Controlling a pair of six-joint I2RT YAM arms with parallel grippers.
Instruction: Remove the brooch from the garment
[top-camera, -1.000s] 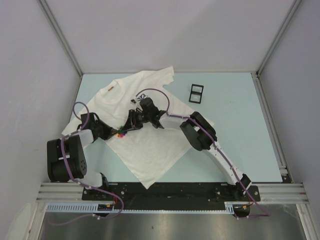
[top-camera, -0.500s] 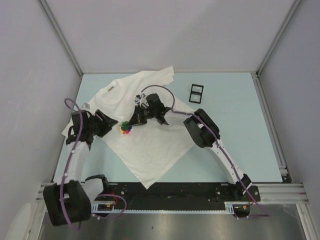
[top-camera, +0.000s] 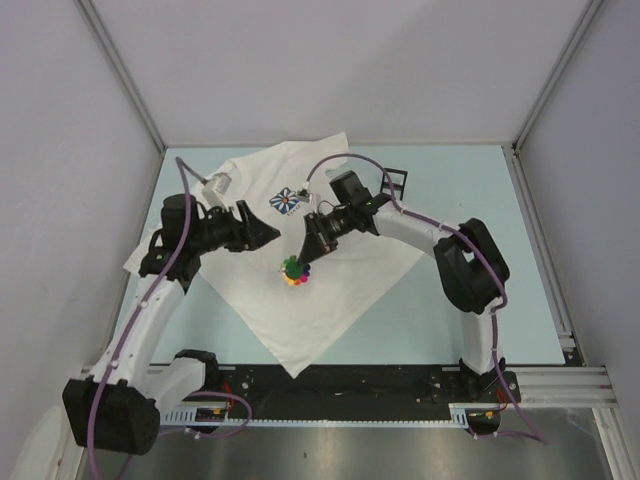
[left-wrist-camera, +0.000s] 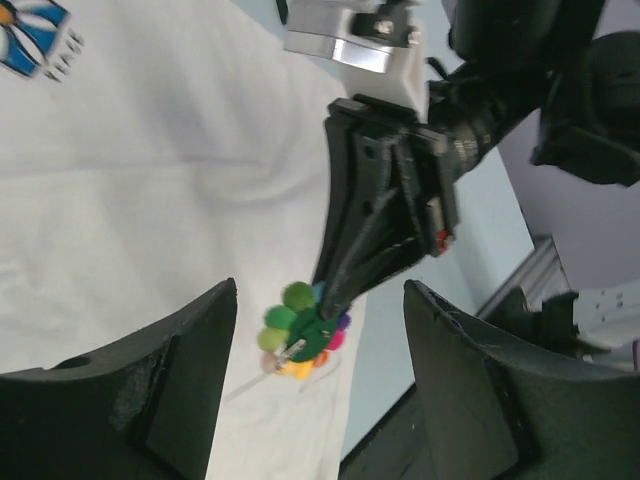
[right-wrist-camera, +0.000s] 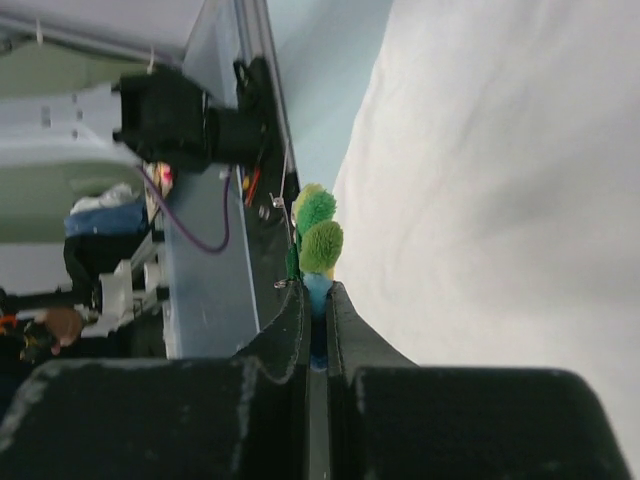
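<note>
The blue table (top-camera: 480, 230) has a white shirt (top-camera: 330, 290) spread flat on it, reaching from the middle out toward 10 o'clock. Flat cloth is easy to get at from above.

The right gripper (top-camera: 303, 258) comes in from 2 o'clock and points nearly level above the shirt. Its two fingers are squeezed tight on the brooch (top-camera: 294, 270). I think it pinches the edge and holds the brooch up off the cloth.

The left gripper (top-camera: 272, 235) sits at 10 o'clock from the brooch, high over the shirt. Its fingers are spread wide and hold nothing. It looks ready to take the brooch from the right gripper.

A little black frame (top-camera: 397, 178) lies at 1 o'clock, past the shirt. The blue flower picture (top-camera: 287, 201) is at 12 o'clock from the brooch.

The brooch is a tiny bunch of fuzzy green and bright balls near the shirt's middle. It is free of the cloth.
</note>
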